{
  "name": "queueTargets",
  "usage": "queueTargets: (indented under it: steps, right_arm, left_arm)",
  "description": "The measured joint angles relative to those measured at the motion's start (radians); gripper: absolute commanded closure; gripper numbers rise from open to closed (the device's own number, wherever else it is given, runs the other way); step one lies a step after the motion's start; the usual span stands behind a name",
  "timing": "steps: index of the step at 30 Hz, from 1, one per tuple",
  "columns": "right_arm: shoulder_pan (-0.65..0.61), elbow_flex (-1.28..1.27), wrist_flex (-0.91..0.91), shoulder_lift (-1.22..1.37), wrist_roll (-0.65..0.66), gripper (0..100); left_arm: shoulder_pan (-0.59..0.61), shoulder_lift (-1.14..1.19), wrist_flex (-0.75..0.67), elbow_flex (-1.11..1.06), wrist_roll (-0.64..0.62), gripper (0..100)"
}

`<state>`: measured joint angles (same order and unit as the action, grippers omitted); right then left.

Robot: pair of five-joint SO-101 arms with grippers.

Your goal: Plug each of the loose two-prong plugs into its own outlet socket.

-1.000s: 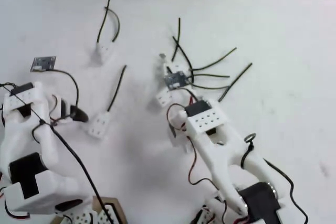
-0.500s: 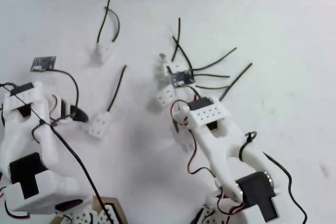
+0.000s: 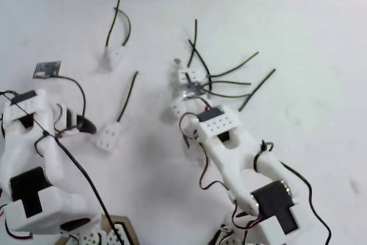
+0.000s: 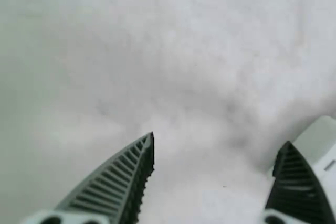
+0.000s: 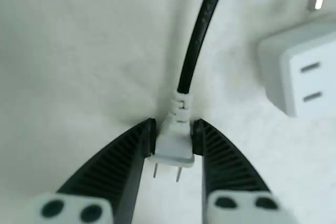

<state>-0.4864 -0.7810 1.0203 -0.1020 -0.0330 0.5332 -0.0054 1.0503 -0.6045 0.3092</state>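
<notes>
Right wrist view showed the right gripper [image 5: 173, 125] clamped on a two-prong plug [image 5: 176, 145], with an outlet socket [image 5: 300, 74] near it on the table. The prongs probably needed turning toward its slots before pushing. The left gripper [image 4: 219, 140] stood open.

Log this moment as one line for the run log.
right gripper: shut on plug | socket: unplugged, beside it | left gripper: open above table

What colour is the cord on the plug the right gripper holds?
Black cord on a white two-prong plug, clearest in the right wrist view.
</notes>
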Motion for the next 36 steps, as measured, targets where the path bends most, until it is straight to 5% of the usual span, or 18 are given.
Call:
queueTargets:
  steps: [5,11,19,36]
  right_arm:
    - [0.000,0.000,0.000,0.000,0.000,96.9]
    - [-0.005,0.018,0.051,0.000,0.020,80.5]
    - [-0.005,0.049,0.187,-0.149,0.026,84.1]
    - [-0.072,-0.086,0.107,-0.195,0.028,84.4]
  left_arm:
    - [0.000,0.000,0.000,0.000,0.000,65]
    - [0.000,0.000,0.000,0.000,0.000,65]
    - [0.000,0.000,0.000,0.000,0.000,65]
    - [0.000,0.000,0.000,0.000,0.000,65]
